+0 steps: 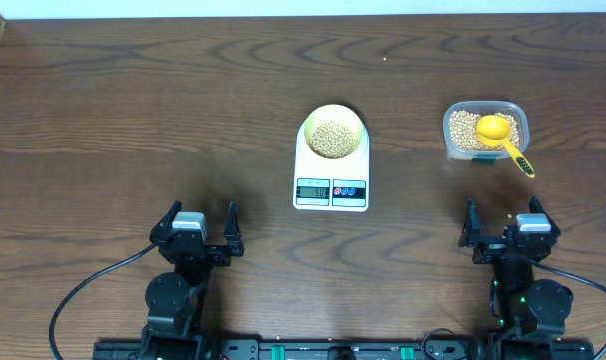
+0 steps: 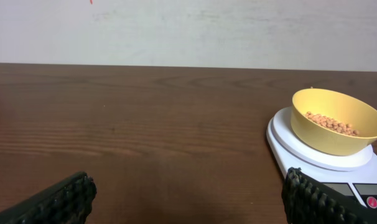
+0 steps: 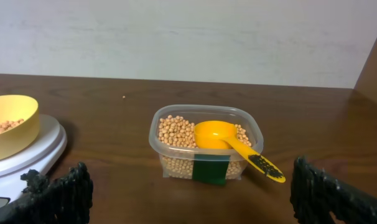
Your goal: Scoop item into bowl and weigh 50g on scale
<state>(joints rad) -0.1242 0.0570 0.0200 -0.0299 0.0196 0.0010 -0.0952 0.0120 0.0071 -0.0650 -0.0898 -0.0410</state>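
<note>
Dark brown wood-grain bench [image 1: 133,100], matte. White flat plastic scale [image 1: 303,170] at centre, round platform, rounded corners. Small grey display [image 1: 313,191] on its front edge, digits too small to read; three round buttons [image 1: 349,191] just beside it.

Bowl [image 1: 309,122] sits on the platform: round, smooth, pale yellow-green, about as wide as the platform. Beans [image 1: 332,138] inside it form a shallow layer over the bottom: small, round, tan-beige, matte.

Clear rectangular plastic tub [image 1: 449,130] with rounded corners stands to the right of the scale, apart from it. It holds more of the same beans, and a dark green label [image 3: 212,169] is on its near wall. Glossy yellow scoop [image 1: 495,128] lies in the tub, its round cup on the beans. Its flat handle leans out over the near right rim, black markings on the handle.

Left hand [image 1: 201,212] is at the near edge, left of the scale, spread wide, holding nothing. Its black ribbed fingers [image 2: 64,199] are clear of everything.

Right hand [image 1: 503,215] is at the near edge below the tub, also spread and holding nothing, well apart from tub and scoop.
</note>
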